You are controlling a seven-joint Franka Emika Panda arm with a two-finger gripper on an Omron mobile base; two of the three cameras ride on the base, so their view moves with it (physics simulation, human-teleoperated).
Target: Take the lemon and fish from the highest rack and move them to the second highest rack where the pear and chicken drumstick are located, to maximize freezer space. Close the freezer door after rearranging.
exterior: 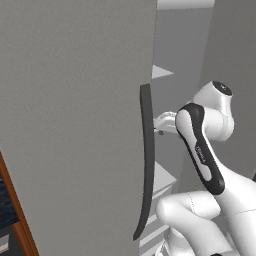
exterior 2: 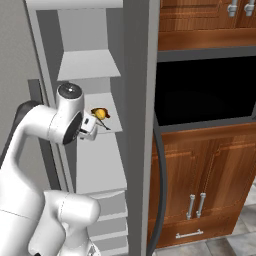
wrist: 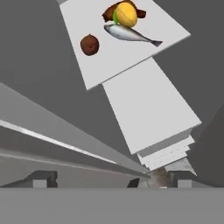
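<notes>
Claw (wrist: 109, 180) spread wide, empty (fish (wrist: 130, 34) and lemon (wrist: 126, 14) far beyond).

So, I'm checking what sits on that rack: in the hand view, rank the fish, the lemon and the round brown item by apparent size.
1. fish, longest.
2. lemon.
3. round brown item, only slightly smaller than the lemon; close enough that the ranking is unsure.

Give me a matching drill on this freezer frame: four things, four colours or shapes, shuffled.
Things:
1. fish
2. lemon
3. freezer door
4. door handle

Descriptions:
A. matte grey flat panel
B. long, slim, black, slightly curved
C. silver, lying on the white shelf
D. yellow and round, behind the silver item in the hand view

Pairs: 1-C, 2-D, 3-A, 4-B
</notes>
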